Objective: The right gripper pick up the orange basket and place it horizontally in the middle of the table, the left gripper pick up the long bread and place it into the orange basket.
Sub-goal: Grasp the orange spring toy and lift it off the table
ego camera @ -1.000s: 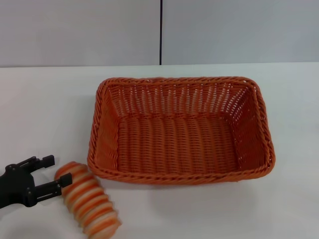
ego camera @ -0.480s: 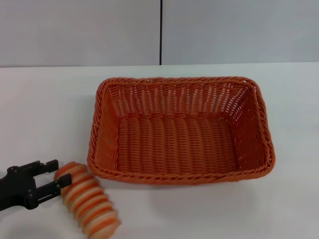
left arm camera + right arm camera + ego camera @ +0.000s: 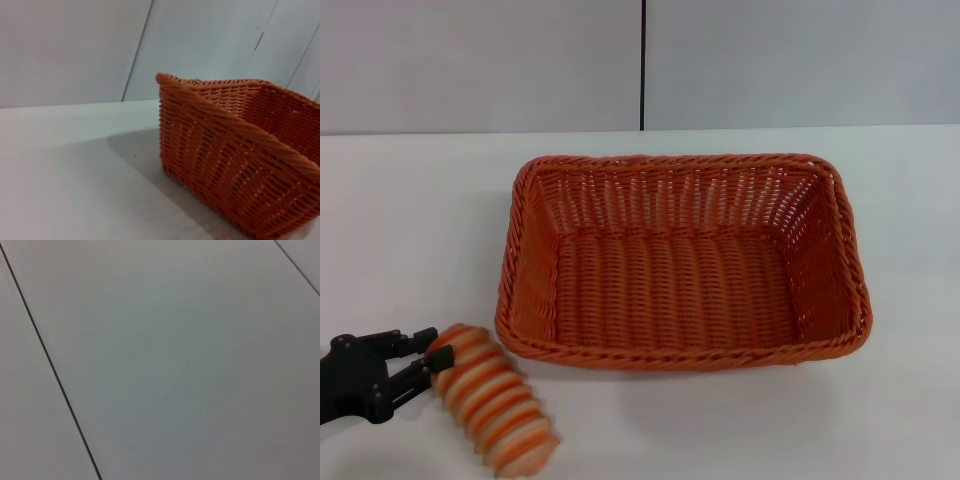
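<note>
The orange basket [image 3: 680, 160] lies lengthwise across the middle of the white table [image 3: 410, 220], empty; its corner also fills the left wrist view as the basket [image 3: 235, 165]. The long bread [image 3: 498, 402], striped orange and cream, lies slantwise on the table just off the basket's front left corner. My left gripper [image 3: 432, 352] is low at the near left, open with a narrow gap, its fingertips touching the bread's left end but not around it. The right gripper is out of view.
A grey wall with a dark vertical seam [image 3: 642, 65] stands behind the table. The right wrist view shows only a grey panel [image 3: 175, 360] with thin seams. Bare tabletop lies left, right and in front of the basket.
My left gripper has stayed low and its fingers have drawn closer together against the bread's end. The bread has turned slightly. The basket has not moved.
</note>
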Controlling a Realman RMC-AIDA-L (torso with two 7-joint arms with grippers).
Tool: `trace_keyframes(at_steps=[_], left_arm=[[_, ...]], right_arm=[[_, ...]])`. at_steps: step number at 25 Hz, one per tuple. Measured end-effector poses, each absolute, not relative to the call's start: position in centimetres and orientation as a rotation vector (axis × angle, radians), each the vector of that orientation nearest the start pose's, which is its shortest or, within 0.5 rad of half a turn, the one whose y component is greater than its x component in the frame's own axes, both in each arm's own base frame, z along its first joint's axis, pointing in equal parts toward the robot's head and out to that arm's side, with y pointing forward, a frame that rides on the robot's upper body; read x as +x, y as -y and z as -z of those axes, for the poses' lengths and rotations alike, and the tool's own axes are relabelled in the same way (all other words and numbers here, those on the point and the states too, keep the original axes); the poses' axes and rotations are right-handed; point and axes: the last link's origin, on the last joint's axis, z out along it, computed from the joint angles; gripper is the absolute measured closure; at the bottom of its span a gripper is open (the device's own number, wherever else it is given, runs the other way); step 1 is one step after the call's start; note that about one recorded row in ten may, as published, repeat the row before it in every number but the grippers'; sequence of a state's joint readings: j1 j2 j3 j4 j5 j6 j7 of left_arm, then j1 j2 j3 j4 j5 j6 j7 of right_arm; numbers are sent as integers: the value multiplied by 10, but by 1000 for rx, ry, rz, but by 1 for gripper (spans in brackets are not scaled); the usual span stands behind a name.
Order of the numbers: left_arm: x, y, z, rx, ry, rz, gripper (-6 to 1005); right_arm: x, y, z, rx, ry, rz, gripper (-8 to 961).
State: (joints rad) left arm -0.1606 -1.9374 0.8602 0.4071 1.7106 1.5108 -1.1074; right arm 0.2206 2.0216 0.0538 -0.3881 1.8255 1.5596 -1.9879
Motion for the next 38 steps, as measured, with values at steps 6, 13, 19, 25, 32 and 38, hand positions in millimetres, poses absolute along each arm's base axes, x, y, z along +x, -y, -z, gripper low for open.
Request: trace_keyframes(at_steps=[6,13,19,25,32,38], left_arm=[[-382,-208,-15,-2487,860,641,698],[-382,-210,-17,-2472,849,654,734],[-380,-211,-18,-2479,842,662,786],[-380,-212,-17,-2477,843,661,844],[-380,-212,-16,-2475,844,659,894],[-380,-213,-17,-2475,839,655,924]], right_arm=[[409,-225,-158,-1168,-690,-1186,562],[409,-226,-159,-1163,-690,-1187,562],[408,-228,-159,-1165,-687,-1192,562],[409,-228,-160,-1150,-688,-1188,562],[410,-228,-159,-1142,-696,-1190,562],[411,-228,-158,-1137,-699,-1191,562]])
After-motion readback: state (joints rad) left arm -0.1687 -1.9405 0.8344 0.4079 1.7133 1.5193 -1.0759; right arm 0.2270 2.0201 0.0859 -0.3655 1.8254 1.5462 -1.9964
